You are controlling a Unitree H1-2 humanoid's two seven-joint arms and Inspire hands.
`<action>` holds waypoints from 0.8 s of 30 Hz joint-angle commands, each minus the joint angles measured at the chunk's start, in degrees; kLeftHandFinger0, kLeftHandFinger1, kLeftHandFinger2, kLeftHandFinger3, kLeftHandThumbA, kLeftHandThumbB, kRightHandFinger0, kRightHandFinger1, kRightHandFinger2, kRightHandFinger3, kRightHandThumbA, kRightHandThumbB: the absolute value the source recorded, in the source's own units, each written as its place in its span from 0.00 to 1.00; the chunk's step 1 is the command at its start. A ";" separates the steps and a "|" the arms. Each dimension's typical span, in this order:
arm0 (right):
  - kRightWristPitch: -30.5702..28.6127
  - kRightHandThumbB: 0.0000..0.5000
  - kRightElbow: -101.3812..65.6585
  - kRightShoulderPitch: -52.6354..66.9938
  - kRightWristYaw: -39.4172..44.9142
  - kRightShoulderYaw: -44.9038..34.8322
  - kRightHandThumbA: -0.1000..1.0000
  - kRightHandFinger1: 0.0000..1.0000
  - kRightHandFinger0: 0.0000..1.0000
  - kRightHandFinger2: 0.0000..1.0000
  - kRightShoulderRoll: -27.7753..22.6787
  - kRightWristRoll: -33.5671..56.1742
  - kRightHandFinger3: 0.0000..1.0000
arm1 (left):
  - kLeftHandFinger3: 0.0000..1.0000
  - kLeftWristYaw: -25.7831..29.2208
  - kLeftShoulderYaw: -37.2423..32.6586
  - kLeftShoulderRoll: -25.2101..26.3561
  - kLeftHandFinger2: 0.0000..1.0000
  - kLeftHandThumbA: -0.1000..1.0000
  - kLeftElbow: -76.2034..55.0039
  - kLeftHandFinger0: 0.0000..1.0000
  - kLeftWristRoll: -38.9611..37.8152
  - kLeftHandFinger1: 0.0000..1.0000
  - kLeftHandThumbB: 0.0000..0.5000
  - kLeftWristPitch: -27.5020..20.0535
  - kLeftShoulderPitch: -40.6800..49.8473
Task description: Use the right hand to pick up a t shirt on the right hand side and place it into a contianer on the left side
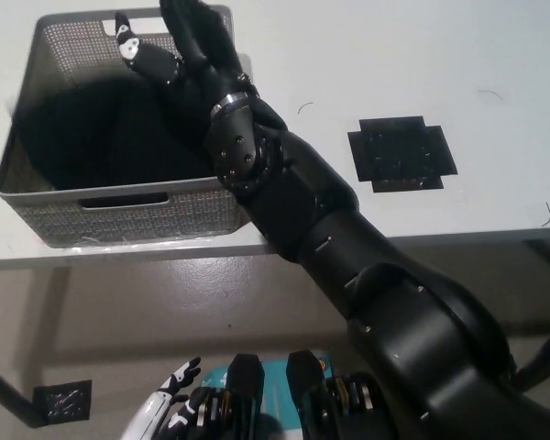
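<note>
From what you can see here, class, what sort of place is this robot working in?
Probably a lab or test room: a plain white table with a black marker square, a grey mesh basket holding a black t-shirt, and bare concrete floor.

white left hand [170,403] cut off at bottom edge, basket [37,197] interior partly hidden by black arm

No legible text, labels, brands or numbers anywhere in the head view. The black square patch [401,153] near the table's [495,55] right edge carries only faint pale specks, no readable characters. The smaller dark patch [62,401] on the floor at lower left shows a pattern too small to make out. The grey mesh basket [137,216] at the table's left front edge bears no marking.
</note>
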 commanded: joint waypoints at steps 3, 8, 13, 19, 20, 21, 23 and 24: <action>2.29 1.00 -2.08 -3.98 6.89 1.07 0.51 1.00 1.00 1.00 0.34 2.11 1.00 | 1.00 -0.02 0.01 0.89 1.00 1.00 -0.79 0.90 0.07 0.94 0.88 -1.45 0.03; 2.41 1.00 -3.36 -3.53 7.93 1.97 0.55 1.00 1.00 1.00 -0.91 1.85 1.00 | 1.00 0.43 0.52 1.12 1.00 1.00 -1.01 0.89 0.27 0.95 0.88 -1.29 0.12; 1.46 1.00 -7.17 -0.84 8.54 2.81 0.50 1.00 1.00 1.00 -3.27 1.49 1.00 | 1.00 1.40 0.56 0.68 1.00 1.00 -0.21 0.87 1.21 0.93 0.92 -1.55 -0.17; 6.36 1.00 -21.76 7.07 10.24 5.73 0.68 1.00 1.00 1.00 -9.04 -2.68 1.00 | 1.00 1.39 0.78 0.94 1.00 1.00 -1.04 0.87 1.57 0.93 0.88 -0.50 0.60; 7.31 1.00 -23.71 8.07 10.47 6.11 0.68 1.00 1.00 1.00 -9.86 -3.12 1.00 | 1.00 1.27 0.76 0.88 1.00 1.00 -0.98 0.87 1.48 0.93 0.88 -0.37 0.64; 7.99 1.00 -27.88 10.31 11.19 5.87 0.70 1.00 1.00 1.00 -11.71 -3.22 1.00 | 1.00 1.06 0.78 0.85 1.00 1.00 -1.13 0.87 1.26 0.94 0.88 -0.21 0.78; 8.54 0.99 -33.90 13.64 12.70 5.13 0.76 1.00 1.00 1.00 -14.66 -2.77 1.00 | 1.00 1.44 1.05 0.82 1.00 1.00 -0.82 0.86 1.03 0.92 0.91 -1.04 0.82; 8.54 0.99 -36.49 15.08 13.17 4.90 0.84 1.00 1.00 1.00 -16.11 -2.94 1.00 | 1.00 1.75 1.14 0.66 1.00 1.00 -0.58 0.85 1.17 0.91 0.93 -0.97 0.79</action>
